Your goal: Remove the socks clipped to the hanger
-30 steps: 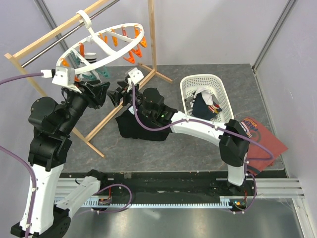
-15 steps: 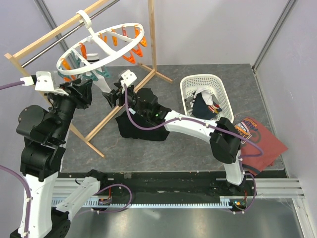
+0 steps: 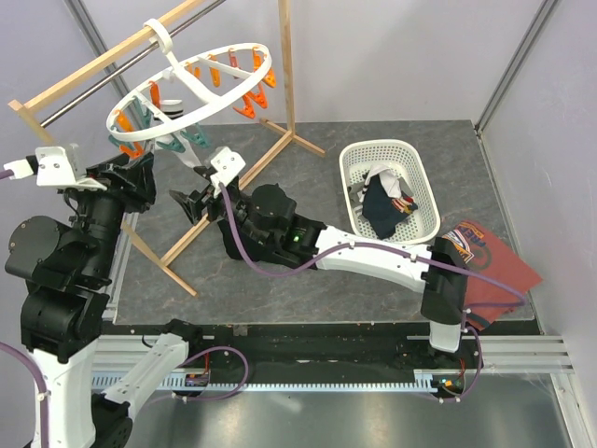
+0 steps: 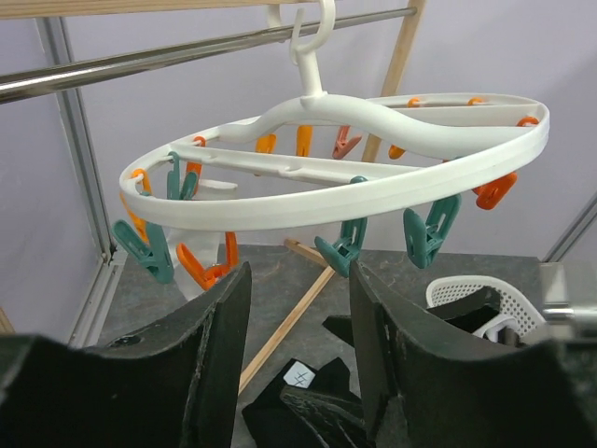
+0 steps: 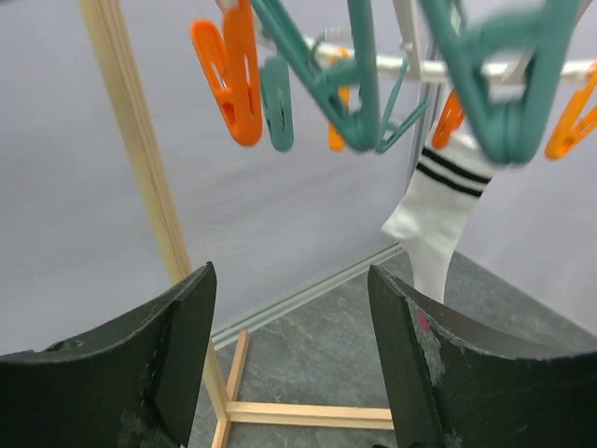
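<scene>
The round white hanger (image 3: 210, 89) hangs by its hook from the wooden rail, fringed with orange and teal pegs; it fills the left wrist view (image 4: 373, 177). A white sock with black stripes (image 5: 437, 210) hangs clipped at its near-left side (image 3: 173, 145). My left gripper (image 3: 140, 175) is open and empty, below and left of the ring (image 4: 298, 364). My right gripper (image 3: 189, 201) is open and empty, under the ring, with the sock ahead and to the right of it (image 5: 294, 364). Other socks (image 3: 387, 201) lie in the white basket (image 3: 354, 154).
The wooden rail frame (image 3: 284, 70) stands around the hanger, its foot bars (image 3: 201, 229) on the grey floor under my right arm. A black garment (image 4: 308, 411) lies under that arm. A red-brown printed shirt (image 3: 490, 266) lies at the right.
My left arm has drawn back to the left, away from the hanger. My right gripper has moved left and a little back to under the ring's near side. Both stayed open.
</scene>
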`<state>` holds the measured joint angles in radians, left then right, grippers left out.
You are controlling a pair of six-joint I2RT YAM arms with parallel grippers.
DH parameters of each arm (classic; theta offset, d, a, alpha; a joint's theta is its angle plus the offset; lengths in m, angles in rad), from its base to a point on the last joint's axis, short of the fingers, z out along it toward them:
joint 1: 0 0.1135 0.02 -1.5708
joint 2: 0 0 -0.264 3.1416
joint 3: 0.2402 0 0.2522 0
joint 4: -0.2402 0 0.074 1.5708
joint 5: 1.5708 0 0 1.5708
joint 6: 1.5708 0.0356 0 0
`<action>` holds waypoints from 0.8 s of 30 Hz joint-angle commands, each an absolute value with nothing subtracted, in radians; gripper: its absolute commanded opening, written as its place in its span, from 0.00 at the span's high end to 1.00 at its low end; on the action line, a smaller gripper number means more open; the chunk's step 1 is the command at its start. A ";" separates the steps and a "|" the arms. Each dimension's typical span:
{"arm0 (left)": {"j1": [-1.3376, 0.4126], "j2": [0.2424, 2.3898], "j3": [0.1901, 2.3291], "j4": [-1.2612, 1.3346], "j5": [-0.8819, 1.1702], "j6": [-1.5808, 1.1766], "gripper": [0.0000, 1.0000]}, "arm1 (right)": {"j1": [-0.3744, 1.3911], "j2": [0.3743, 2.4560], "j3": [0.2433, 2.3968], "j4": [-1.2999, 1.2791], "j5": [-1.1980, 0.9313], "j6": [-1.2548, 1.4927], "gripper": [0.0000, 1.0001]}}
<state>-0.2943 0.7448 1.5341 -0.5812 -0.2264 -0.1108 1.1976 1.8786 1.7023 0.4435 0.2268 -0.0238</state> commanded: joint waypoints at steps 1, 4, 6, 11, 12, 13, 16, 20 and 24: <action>-0.298 0.730 1.528 -0.598 -0.248 -0.086 0.46 | 1.218 1.810 1.743 0.494 0.272 -0.136 0.26; -0.298 0.713 1.497 -0.600 -0.267 -0.081 0.46 | 1.244 1.815 1.761 0.514 0.307 -0.207 0.26; -0.298 0.704 1.488 -0.600 -0.276 -0.078 0.46 | 1.256 1.827 1.802 0.511 0.331 -0.253 0.24; -0.298 0.683 1.468 -0.603 -0.307 -0.081 0.44 | 1.267 1.884 1.908 0.468 0.327 -0.294 0.24; -0.298 0.683 1.468 -0.604 -0.320 -0.078 0.43 | 1.267 1.893 1.940 0.468 0.322 -0.302 0.25; -0.298 0.680 1.470 -0.607 -0.324 -0.077 0.43 | 1.267 1.914 1.957 0.463 0.319 -0.304 0.25; -0.298 0.673 1.471 -0.609 -0.319 -0.077 0.43 | 1.269 1.973 2.054 0.419 0.321 -0.322 0.26; -0.298 0.664 1.476 -0.617 -0.316 -0.083 0.43 | 1.269 2.040 2.173 0.388 0.331 -0.347 0.26; -0.298 0.650 1.476 -0.618 -0.334 -0.084 0.42 | 1.272 2.086 2.224 0.377 0.373 -0.380 0.30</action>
<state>-0.2943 0.6640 1.4704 -0.6159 -0.2928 -0.1104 1.2652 2.0460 2.1525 0.4007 0.3267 -0.3309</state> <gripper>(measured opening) 0.573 0.723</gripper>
